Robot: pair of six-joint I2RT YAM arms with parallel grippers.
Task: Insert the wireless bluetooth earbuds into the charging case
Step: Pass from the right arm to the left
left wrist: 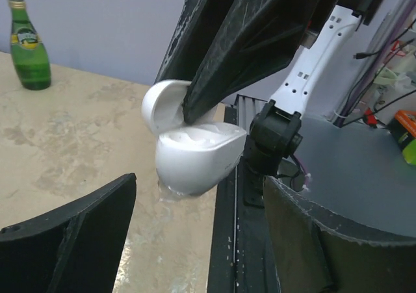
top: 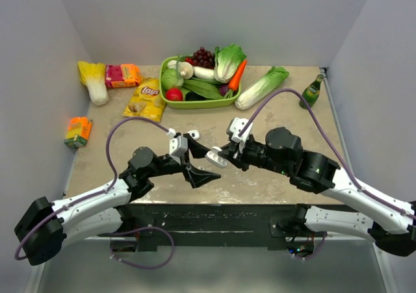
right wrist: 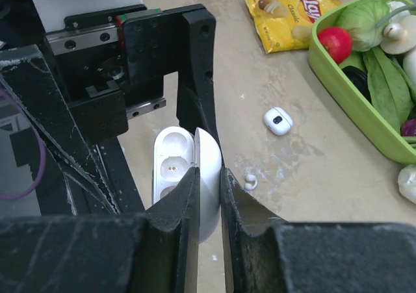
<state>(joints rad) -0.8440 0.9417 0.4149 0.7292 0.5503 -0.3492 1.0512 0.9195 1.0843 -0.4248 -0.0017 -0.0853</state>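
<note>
At left, the left fingers (left wrist: 71, 234) stand spread wide and empty, facing the open white charging case (left wrist: 198, 153) held over the middle of the bench (top: 91, 121). The right fingers (right wrist: 188, 228) are pressed onto the case's raised lid, pinching it edge-on. In the right wrist view, one earbud (right wrist: 249, 182) lies loose on the bench just right of the case. A second small white piece (right wrist: 278, 121), too small to name, sits closer in, near the fingers. The earbud looks feather-light, hard and glossy, likely to squirt from a careless squeeze, so a gentle nip across its stem or bulb seems the surest hold. The right wrist camera shows the case's sockets bare and the earbud lying free. The left wrist camera alone shows the case body side-on beneath its lid, though not whether it touches the bench. Overhead, the earbud cannot be made out.
</note>
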